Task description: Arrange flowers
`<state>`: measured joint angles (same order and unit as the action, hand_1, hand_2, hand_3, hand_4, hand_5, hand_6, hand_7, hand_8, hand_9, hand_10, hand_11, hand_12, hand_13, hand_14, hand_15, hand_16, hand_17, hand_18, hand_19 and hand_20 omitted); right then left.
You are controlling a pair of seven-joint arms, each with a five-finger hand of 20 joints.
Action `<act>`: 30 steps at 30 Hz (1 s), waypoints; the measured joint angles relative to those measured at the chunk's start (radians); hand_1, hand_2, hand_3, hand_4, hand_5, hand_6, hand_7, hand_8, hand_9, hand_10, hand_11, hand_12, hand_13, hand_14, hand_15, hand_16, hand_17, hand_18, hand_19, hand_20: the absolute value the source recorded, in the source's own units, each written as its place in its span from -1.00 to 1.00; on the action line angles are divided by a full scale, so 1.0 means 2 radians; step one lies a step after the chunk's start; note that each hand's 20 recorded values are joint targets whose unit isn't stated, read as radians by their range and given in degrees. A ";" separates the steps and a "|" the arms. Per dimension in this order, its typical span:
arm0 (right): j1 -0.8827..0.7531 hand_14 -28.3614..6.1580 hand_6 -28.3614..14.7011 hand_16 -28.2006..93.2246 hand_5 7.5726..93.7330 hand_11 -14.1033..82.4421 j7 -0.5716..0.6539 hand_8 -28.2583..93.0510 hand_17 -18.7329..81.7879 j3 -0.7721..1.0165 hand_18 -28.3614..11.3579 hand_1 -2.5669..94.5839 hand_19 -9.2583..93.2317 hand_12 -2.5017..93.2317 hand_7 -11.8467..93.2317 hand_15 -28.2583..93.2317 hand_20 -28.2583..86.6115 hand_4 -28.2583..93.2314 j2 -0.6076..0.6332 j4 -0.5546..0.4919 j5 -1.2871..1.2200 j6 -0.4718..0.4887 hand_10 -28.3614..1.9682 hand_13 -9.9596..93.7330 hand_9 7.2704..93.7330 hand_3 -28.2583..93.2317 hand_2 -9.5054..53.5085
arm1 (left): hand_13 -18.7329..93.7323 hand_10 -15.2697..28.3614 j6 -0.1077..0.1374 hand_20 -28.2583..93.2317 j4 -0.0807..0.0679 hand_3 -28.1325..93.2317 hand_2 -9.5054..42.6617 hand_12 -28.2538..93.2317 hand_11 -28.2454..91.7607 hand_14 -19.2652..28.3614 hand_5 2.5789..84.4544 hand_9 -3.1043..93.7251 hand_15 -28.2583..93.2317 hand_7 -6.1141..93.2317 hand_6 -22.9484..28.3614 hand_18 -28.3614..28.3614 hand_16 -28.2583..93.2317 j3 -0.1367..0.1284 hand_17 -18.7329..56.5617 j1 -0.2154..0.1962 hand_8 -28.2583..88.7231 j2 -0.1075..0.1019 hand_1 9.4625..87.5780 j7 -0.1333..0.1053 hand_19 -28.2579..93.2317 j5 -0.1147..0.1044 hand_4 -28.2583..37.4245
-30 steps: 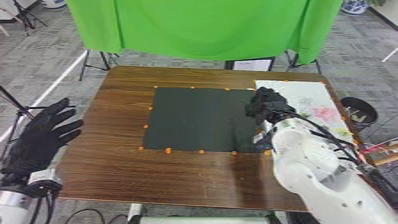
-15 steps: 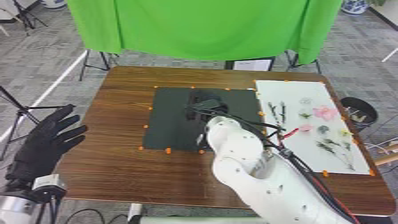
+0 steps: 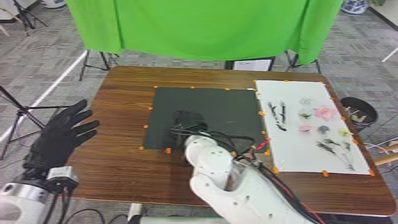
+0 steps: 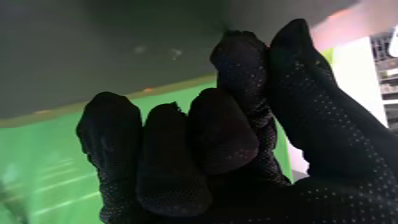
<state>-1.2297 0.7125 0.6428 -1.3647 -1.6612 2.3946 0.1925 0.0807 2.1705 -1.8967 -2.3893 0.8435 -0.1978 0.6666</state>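
The right hand (image 3: 189, 121) is above the near left part of the black sheet (image 3: 235, 107); its fingers are closed, and I can see nothing between them. The left hand (image 3: 64, 134), fingers spread, is at the table's left side. On the white sheet (image 3: 289, 157), to the right of the black one, lie the flowers: dark twigs (image 3: 282, 115) along its left side, a large pink bloom (image 3: 326, 113) near smaller pale, green and pink ones, and thin dark sprigs (image 3: 336, 150) nearer the robot. Just beside the table's right edge, a dark round bin (image 3: 358, 99) holds pale things too small to tell. The table (image 3: 115, 172) is brown wood, with orange tabs (image 3: 168, 150) around both sheets. Past its far edge hangs a green cloth (image 3: 204, 30); patterned vases (image 3: 355, 6) and tripods (image 3: 28, 107) stand on grey carpet (image 3: 62, 62).
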 measured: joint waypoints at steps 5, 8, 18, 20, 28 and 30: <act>-0.003 0.22 0.39 0.10 0.58 0.69 0.005 0.03 0.47 0.000 -0.71 -0.41 1.00 0.28 0.26 0.93 0.85 -0.47 -0.007 0.005 0.009 -0.004 0.39 0.82 0.85 1.00 -0.89 | -0.41 0.30 -0.003 -0.37 -0.006 0.56 -0.88 -0.22 -0.18 0.53 -0.48 -0.57 0.14 -0.49 0.03 0.80 -0.57 0.009 -0.77 0.014 -0.65 -0.009 -0.54 0.005 0.18 0.001 -0.85; -0.006 0.24 0.42 0.10 0.61 0.69 0.008 0.02 0.48 0.002 -0.71 -0.40 1.00 0.26 0.23 0.92 0.84 -0.51 -0.011 0.006 0.013 -0.004 0.41 0.83 0.86 1.00 -0.89 | -0.42 0.30 -0.006 -0.37 -0.009 0.55 -0.88 -0.22 -0.19 0.53 -0.48 -0.57 0.14 -0.49 0.03 0.80 -0.58 0.015 -0.77 0.023 -0.65 -0.012 -0.55 0.009 0.19 0.001 -0.84; -0.024 0.26 0.46 0.11 0.66 0.68 0.005 0.01 0.50 0.011 -0.71 -0.38 1.00 0.25 0.18 0.91 0.84 -0.60 -0.022 0.006 0.015 0.015 0.43 0.84 0.87 0.96 -0.83 | -0.44 0.29 -0.009 -0.39 -0.013 0.55 -0.87 -0.20 -0.21 0.52 -0.49 -0.58 0.12 -0.50 0.02 0.79 -0.58 0.025 -0.78 0.034 -0.64 -0.012 -0.55 0.013 0.19 0.002 -0.81; -0.026 0.25 0.45 0.11 0.67 0.67 0.002 -0.01 0.50 0.011 -0.71 -0.39 1.00 0.24 0.17 0.91 0.84 -0.63 -0.023 0.006 0.015 0.016 0.43 0.85 0.88 0.94 -0.79 | -0.45 0.29 -0.009 -0.39 -0.014 0.55 -0.86 -0.20 -0.21 0.52 -0.50 -0.59 0.12 -0.50 0.02 0.78 -0.58 0.026 -0.79 0.036 -0.63 -0.013 -0.55 0.014 0.19 0.002 -0.80; -0.031 0.25 0.44 0.12 0.68 0.65 -0.010 -0.04 0.50 0.008 -0.71 -0.39 1.00 0.24 0.14 0.90 0.83 -0.67 -0.027 0.019 0.029 -0.009 0.43 0.84 0.88 0.92 -0.71 | -0.46 0.30 -0.014 -0.40 -0.022 0.53 -0.85 -0.19 -0.22 0.54 -0.50 -0.59 0.14 -0.52 0.03 0.79 -0.58 0.037 -0.80 0.053 -0.62 -0.019 -0.54 0.024 0.20 0.002 -0.78; -0.031 0.25 0.44 0.12 0.68 0.65 -0.011 -0.05 0.50 0.007 -0.70 -0.39 1.00 0.23 0.14 0.89 0.83 -0.68 -0.027 0.025 0.031 -0.026 0.43 0.85 0.88 0.91 -0.69 | -0.46 0.30 -0.015 -0.40 -0.023 0.53 -0.85 -0.19 -0.22 0.55 -0.50 -0.59 0.15 -0.52 0.03 0.79 -0.58 0.039 -0.80 0.057 -0.62 -0.021 -0.54 0.025 0.20 0.002 -0.78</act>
<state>-1.2907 0.6899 0.6562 -1.4194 -1.6112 2.4564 0.1401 0.0503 2.1238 -1.8181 -2.2756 0.8006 -0.1470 0.6707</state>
